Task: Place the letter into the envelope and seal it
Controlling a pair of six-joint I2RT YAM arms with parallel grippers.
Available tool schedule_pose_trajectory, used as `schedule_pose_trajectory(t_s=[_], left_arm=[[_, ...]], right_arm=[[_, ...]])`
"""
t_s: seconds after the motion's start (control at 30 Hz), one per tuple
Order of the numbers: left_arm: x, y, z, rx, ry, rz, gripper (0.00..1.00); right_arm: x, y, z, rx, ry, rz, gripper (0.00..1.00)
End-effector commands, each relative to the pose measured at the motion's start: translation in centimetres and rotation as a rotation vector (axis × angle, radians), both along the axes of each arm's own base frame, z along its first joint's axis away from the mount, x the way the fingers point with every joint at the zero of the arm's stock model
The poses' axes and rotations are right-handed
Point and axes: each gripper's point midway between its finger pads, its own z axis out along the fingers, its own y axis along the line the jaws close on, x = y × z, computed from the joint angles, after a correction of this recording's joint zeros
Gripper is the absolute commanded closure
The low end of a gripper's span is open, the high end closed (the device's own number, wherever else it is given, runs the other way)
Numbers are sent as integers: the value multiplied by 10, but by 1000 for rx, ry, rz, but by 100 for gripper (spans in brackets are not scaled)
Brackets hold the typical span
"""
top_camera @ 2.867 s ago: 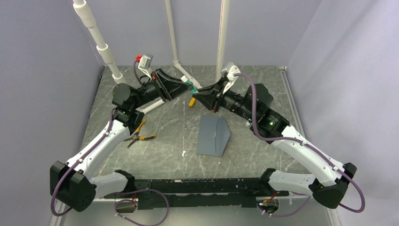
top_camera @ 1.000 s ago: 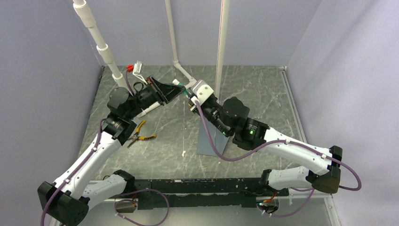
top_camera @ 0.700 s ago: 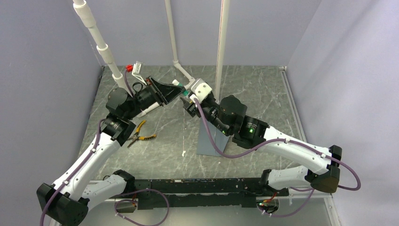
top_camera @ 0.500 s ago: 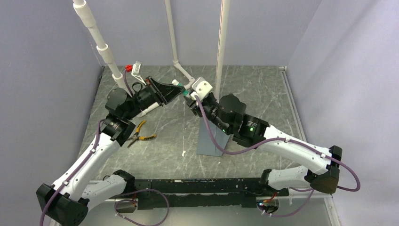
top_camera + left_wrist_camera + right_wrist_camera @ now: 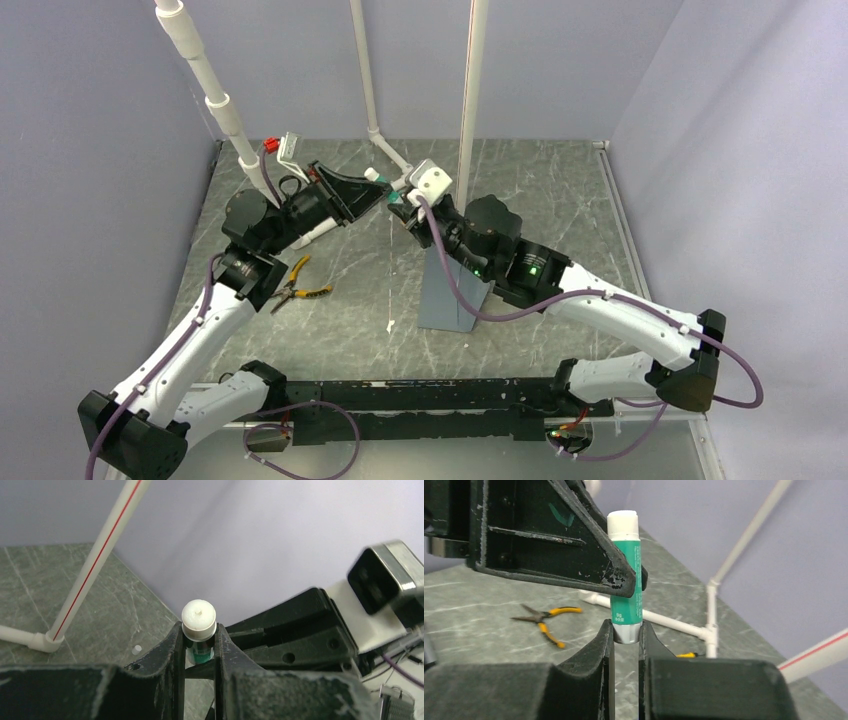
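Two claws share one green glue stick (image 5: 625, 570) above the bench (image 5: 560, 200), left claw (image 5: 385, 197) clamped on its body, right claw (image 5: 625, 630) on its silver base, the envelope (image 5: 447, 298) lying below, letter unseen: sealing seems underway, and next likely comes baring the glue.

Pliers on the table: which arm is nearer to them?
Left. The left arm bends right beside the pliers, just to their left in the top view. The right arm stretches over the envelope, farther to the right.
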Motion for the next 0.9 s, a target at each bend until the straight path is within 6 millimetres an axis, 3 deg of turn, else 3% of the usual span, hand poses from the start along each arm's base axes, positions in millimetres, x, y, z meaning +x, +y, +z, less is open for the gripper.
schedule_pose_trajectory(t_s=[0.0,0.13,0.33,0.63,0.67,0.77,0.87], left_arm=[[-44,3,37,9,-343,-86,97],[-68,3,39,46,-493,-154,98],[-91,-1,43,56,-594,-263,97],[-106,-1,52,-1,-635,-340,98],[-105,-1,54,-11,-630,-336,98],[-95,0,59,-42,-573,-293,97],[-76,3,63,-85,-460,-206,97]], right_arm=[[-30,-10,29,159,69,186,100],[-69,-18,31,239,161,449,100],[-116,-23,51,343,225,719,100],[-138,-19,68,378,287,865,100],[-136,-19,68,379,293,855,94],[-106,-20,60,376,286,676,46],[-75,-32,50,343,177,477,26]])
